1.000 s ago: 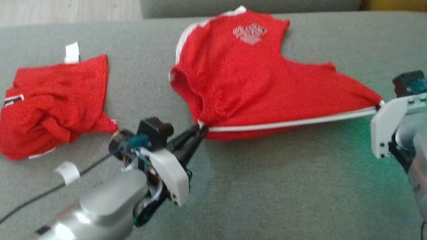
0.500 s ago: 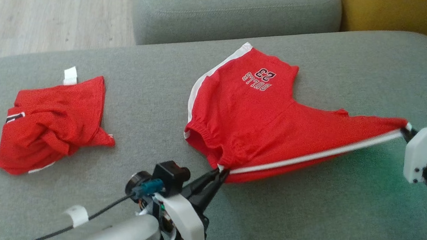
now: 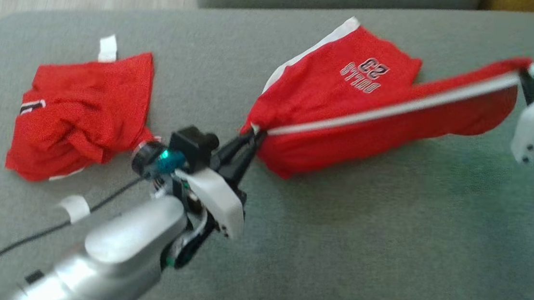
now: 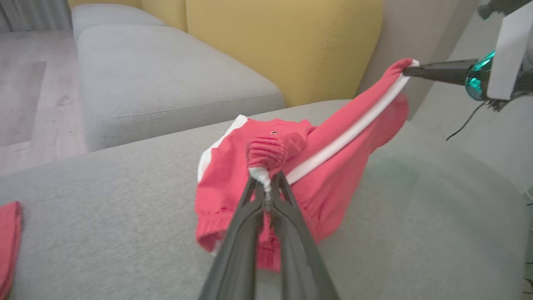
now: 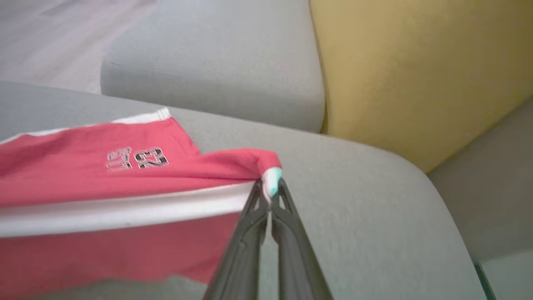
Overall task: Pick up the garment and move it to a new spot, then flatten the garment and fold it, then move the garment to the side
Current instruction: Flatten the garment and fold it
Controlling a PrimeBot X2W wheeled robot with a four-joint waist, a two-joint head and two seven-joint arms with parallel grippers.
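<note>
At lower centre the left gripper [image 3: 250, 138] is clamped on one corner of the garment [image 3: 348, 104], which hangs stretched across the upper right, partly resting on the sofa [image 3: 361, 235]. The right gripper [image 3: 526, 76] pinches its far end. The garment appears to be mid-move; next it needs lowering and pulling flat.

Garment [image 3: 348, 104] in the jaws was matt cloth, ribbed at the waistband; cushion [image 3: 361, 235] below was matt, coarse weave; fingers [image 4: 239, 237] were matt plastic.
</note>
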